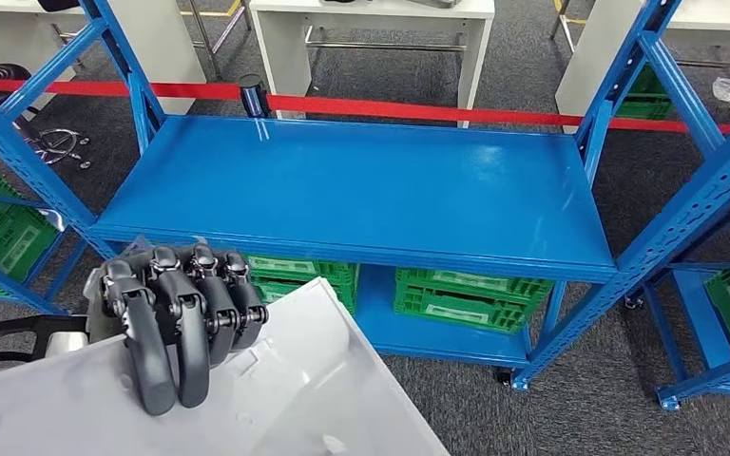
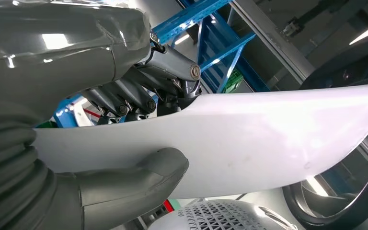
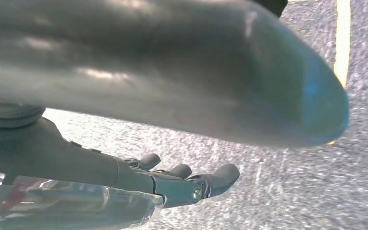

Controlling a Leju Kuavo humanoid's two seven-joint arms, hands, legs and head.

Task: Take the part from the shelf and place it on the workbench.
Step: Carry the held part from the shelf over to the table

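Left hand (image 1: 179, 318): low in the head view, dark fingers curled over the top edge of the part; in the left wrist view the thumb (image 2: 139, 178) presses the other face. Clamped on it.
Part (image 1: 276, 399): white curved panel, held off the shelf, tilted, nearest the camera and in front of the shelf's front edge. Left wrist view shows its smooth pale face (image 2: 249, 139) running out past the fingers.
Right hand (image 3: 182, 179): seen in the right wrist view above grey carpet; fingers (image 3: 223, 175) stretched out and slightly apart, nothing in them.
Shelf (image 1: 361, 185): blue metal rack, top deck bare and glossy, beyond the part.
Crates (image 1: 466, 296): green, on the lower deck under the top deck; more green ones in the racks to either side.
Tape (image 1: 418, 109): red barrier strip behind the rack.
Tables (image 1: 380, 28): white, furthest back on the carpet.
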